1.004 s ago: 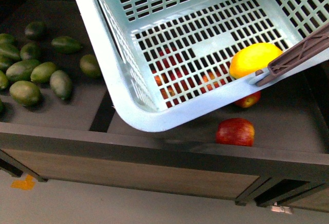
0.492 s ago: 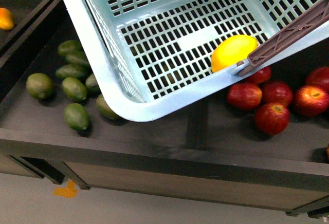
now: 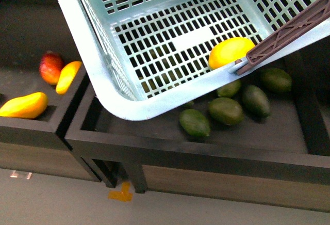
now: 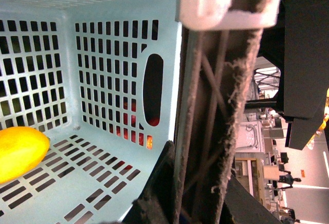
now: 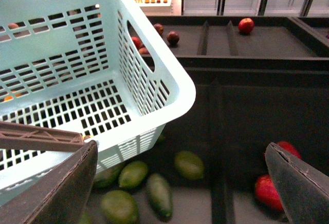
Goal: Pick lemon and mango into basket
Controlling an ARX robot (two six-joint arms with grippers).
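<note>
The aqua-blue basket (image 3: pixel 118 101) hangs tilted above the fruit shelf and fills the top of the front view. The yellow lemon (image 3: pixel 230 52) lies inside it against the low wall; it also shows in the left wrist view (image 4: pixel 20 152). My left gripper (image 4: pixel 200 203) is shut on the basket's brown handle (image 4: pixel 216 106). Two orange-yellow mangoes (image 3: pixel 23 105) (image 3: pixel 67 76) lie in the left bin beside a red-blushed mango (image 3: pixel 50 66). My right gripper (image 5: pixel 185 183) is open and empty, above green fruits beside the basket (image 5: pixel 154 80). Neither gripper shows in the front view.
Several dark green oval fruits (image 3: pixel 226 110) lie in the bin under the basket. Red apples (image 5: pixel 270 190) lie in the neighbouring bin past a divider. The dark shelf's front edge (image 3: pixel 206 155) runs below. A farther shelf (image 5: pixel 245 25) holds a few red fruits.
The front view has swung left along the shelf: the red apples have gone out of frame, and the mango bin has come in at the left. The basket stays held, with the lemon inside.
</note>
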